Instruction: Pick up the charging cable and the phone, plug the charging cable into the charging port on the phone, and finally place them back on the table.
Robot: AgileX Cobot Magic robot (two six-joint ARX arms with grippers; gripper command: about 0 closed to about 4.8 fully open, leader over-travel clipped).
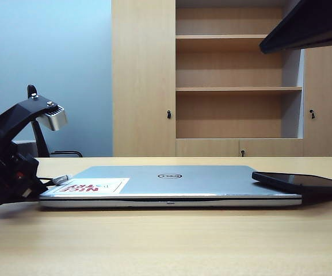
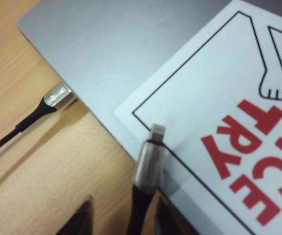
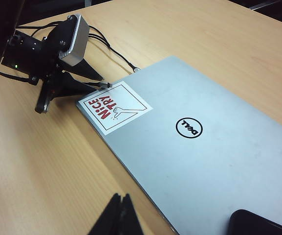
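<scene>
- Left wrist view gives me the left gripper point(image 2: 119, 218) with its fingers point(image 2: 82, 218) partly open, dark tips either side of the charging cable point(image 2: 148, 164); I cannot tell whether they touch it.
- The cable's silvery connector tip lies on the corner of the red-and-white sticker point(image 2: 228, 122) on the laptop point(image 2: 111, 44) lid, with the black cord running back between the fingers.
- A second black cable point(image 2: 43, 105) with a silver plug meets the laptop's edge just beside it, lying on the counter point(image 2: 48, 166).
- In the exterior view I see the left gripper point(image 1: 36, 184) low at the laptop's left corner.
- Right wrist view shows the right gripper point(image 3: 119, 218) with its fingers point(image 3: 112, 215) pressed together, holding nothing, hovering above the counter near the laptop's front edge and well apart from the cable.
- The phone point(image 1: 301, 183) rests flat on the right end of the laptop lid, its far end overhanging the edge; I cannot make out the charging port.
</scene>
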